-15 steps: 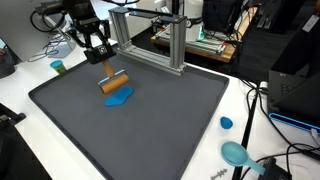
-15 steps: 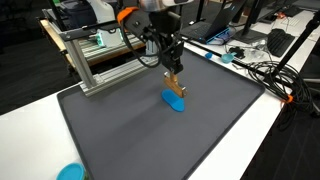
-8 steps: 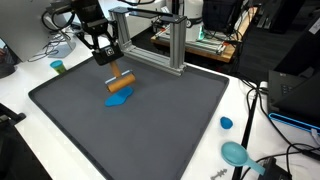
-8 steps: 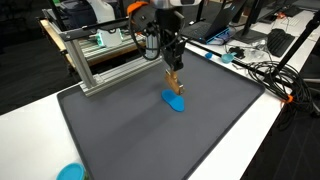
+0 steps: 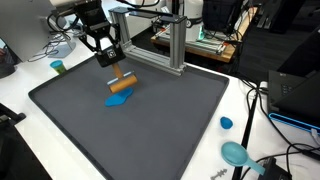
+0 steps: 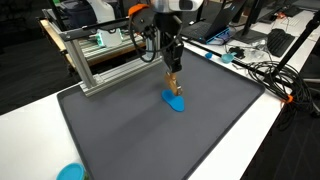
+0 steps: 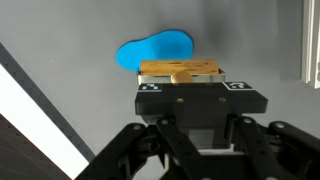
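My gripper (image 5: 111,62) (image 6: 171,62) is shut on the handle of a brown wooden cylinder (image 5: 121,82) (image 6: 174,82) and holds it just above a flat blue piece (image 5: 118,99) (image 6: 175,101) that lies on the dark grey mat (image 5: 150,130) (image 6: 150,130). In the wrist view the wooden piece (image 7: 180,70) sits at the gripper (image 7: 180,76), partly over the blue piece (image 7: 155,50). The fingertips are hidden behind the gripper body there.
An aluminium frame (image 5: 170,45) (image 6: 100,60) stands at the mat's far edge. A blue bowl (image 5: 236,153) (image 6: 70,172), a small blue cap (image 5: 226,123) and a small cup (image 5: 58,67) sit on the white table around the mat. Cables lie at the table's side (image 6: 270,75).
My gripper has sunk slightly with the wooden piece and shifted a little sideways over the blue piece. The blue piece has stayed on the mat.
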Tool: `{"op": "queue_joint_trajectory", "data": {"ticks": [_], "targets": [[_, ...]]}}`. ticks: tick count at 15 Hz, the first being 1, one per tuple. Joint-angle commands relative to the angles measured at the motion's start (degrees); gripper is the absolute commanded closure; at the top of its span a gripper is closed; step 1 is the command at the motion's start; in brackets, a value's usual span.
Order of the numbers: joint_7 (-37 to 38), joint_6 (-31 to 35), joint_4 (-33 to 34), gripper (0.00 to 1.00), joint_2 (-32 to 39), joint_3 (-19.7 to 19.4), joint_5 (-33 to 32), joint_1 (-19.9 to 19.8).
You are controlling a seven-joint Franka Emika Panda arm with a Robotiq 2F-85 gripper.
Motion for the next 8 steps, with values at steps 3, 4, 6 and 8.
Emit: {"op": "queue_joint_trajectory", "data": {"ticks": [3, 4, 6, 8], "targets": [[3.35, 5.03, -1.41, 0.78, 1.44, 0.89, 1.03, -0.10], [3.93, 6.27, -1.55, 0.78, 1.82, 0.83, 0.47, -0.04], [4.73, 8.26, -1.69, 0.78, 2.58, 0.72, -0.65, -0.03], [5.22, 8.89, -1.78, 0.78, 3.43, 0.41, -2.68, 0.18]]}}
